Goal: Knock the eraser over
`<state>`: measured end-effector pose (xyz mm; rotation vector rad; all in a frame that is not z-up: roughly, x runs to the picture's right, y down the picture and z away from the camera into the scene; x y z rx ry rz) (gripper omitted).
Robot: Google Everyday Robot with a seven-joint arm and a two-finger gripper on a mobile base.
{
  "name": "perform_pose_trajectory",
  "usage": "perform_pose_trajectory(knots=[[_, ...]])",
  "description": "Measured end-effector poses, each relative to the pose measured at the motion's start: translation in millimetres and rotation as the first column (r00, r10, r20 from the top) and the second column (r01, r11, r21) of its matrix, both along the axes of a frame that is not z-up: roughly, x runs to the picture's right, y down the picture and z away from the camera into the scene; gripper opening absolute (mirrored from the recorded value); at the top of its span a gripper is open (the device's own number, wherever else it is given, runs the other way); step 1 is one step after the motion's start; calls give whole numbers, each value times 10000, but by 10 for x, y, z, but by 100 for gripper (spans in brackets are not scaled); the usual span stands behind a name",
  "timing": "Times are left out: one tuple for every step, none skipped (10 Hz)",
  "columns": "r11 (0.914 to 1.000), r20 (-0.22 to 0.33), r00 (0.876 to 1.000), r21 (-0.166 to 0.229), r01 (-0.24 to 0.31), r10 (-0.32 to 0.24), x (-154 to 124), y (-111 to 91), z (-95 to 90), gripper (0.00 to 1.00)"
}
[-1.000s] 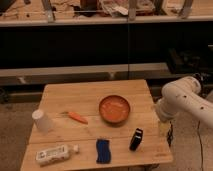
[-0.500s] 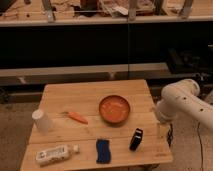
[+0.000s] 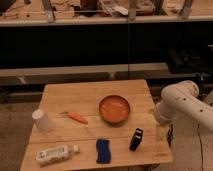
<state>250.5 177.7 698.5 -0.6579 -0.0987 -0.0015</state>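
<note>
- Near the camera-side edge of the wooden worktop (image 3: 95, 92), toward its right corner: eraser (image 3: 136, 139), small and black, standing on end with a slight lean, touching nothing else
- Just off the right edge, about level with the eraser: gripper (image 3: 165, 134), hanging downward from the white arm (image 3: 182, 102), near the eraser but apart from it
- Spread or pressed together: cannot tell
- Toward the middle of the worktop, somewhat nearer the right edge, beyond the eraser: orange bowl (image 3: 114, 109), upright
- By the camera-side edge, just beside the eraser on the side of the left edge: flat blue pad (image 3: 102, 150), lying flat
- Between the bowl and the left edge: small orange carrot-shaped piece (image 3: 77, 117), lying down
- Close to the left edge: white cup (image 3: 41, 120), standing
- At the left camera-side corner: white bottle (image 3: 54, 154), lying on its side
</note>
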Motion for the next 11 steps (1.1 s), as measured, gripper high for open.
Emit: perform_pose_trajectory(knots=[[10000, 63, 10000, -56, -16, 16, -11, 17, -1, 80], [9999, 109, 9999, -125, -25, 27, -21, 36, -8, 80], [9998, 157, 9999, -178, -37, 40, -34, 51, -12, 80], [9997, 205, 9998, -234, -51, 55, -43, 66, -18, 80], [9995, 268, 9996, -300, -75, 83, -54, 84, -26, 80], [9993, 311, 9995, -353, -85, 96, -62, 97, -32, 80], [9992, 364, 9993, -397, -105, 119, -73, 107, -37, 80], [9988, 399, 9991, -480, -106, 125, -76, 123, -47, 80], [9987, 450, 9989, -500, -132, 154, -85, 128, -52, 80], [9985, 487, 9987, -536, -138, 164, -92, 135, -60, 80], [9980, 536, 9984, -620, -151, 184, -97, 156, -71, 80]])
